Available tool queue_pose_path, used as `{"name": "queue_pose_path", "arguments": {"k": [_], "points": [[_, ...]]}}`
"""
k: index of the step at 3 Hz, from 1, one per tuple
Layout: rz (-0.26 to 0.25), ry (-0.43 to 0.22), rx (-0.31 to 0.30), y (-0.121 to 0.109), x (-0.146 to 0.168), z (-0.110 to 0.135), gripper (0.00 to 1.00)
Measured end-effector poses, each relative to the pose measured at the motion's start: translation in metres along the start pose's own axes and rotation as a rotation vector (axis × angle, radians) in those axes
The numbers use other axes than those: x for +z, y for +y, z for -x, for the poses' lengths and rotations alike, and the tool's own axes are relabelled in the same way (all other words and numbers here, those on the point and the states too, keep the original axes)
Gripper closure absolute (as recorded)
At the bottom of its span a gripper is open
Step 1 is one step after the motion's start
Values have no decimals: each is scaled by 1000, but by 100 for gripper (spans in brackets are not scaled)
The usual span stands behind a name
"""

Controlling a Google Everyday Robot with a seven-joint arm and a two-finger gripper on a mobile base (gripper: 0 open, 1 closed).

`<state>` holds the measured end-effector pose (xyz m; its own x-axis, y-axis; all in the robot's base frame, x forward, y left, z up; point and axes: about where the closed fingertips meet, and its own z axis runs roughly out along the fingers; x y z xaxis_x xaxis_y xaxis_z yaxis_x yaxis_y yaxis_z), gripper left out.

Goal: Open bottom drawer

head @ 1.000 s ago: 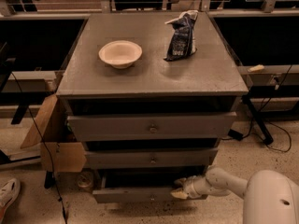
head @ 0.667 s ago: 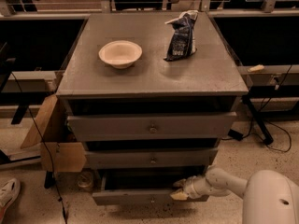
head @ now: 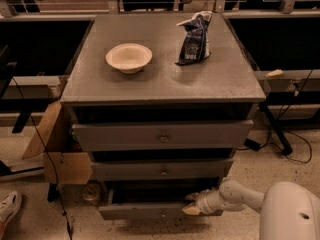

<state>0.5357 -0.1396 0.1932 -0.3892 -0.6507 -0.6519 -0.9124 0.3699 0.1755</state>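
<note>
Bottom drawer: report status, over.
Gripper at right end of bottom drawer front. Drawer partly out, dark gap behind its front. Cardboard box left of cabinet, beside drawer's path.

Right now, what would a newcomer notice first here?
The robot's white arm reaches in low on the right, its pincer at the front of the bottom drawer, which stands pulled out. On top of the grey cabinet sit a pale bowl, left, and a dark crumpled bag, right.
</note>
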Motion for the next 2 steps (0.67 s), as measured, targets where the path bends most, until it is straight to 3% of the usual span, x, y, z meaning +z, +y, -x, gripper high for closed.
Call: {"name": "queue_pose_path", "arguments": {"k": [2], "points": [[-12, 19, -15, 7, 3, -11, 27]]}}
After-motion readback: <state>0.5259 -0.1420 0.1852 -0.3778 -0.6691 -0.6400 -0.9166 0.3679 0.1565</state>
